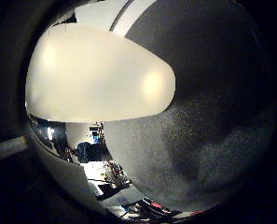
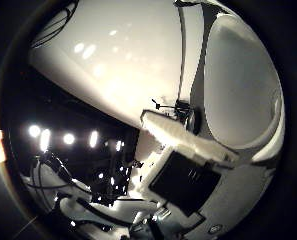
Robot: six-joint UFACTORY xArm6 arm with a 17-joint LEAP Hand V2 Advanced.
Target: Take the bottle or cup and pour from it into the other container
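In the right little finger side palm view a pale cream, smooth, rounded shape fills much of the picture, close up. I cannot tell what it is. In the right thumb side palm view a broad white curved surface (image 2: 118,60) lies just as close. White and black fingers (image 2: 188,150) of my hand (image 2: 193,165) reach in and curl against it. A second white rounded shape (image 2: 243,90) lies beside the fingers; what it is I cannot tell. No container is plain in either view.
A grey speckled surface (image 1: 213,103) lies beside the pale shape in the right little finger side palm view. Past it is a dim room with furniture (image 1: 96,159). The right thumb side palm view shows a dark room with several bright lamps (image 2: 63,135).
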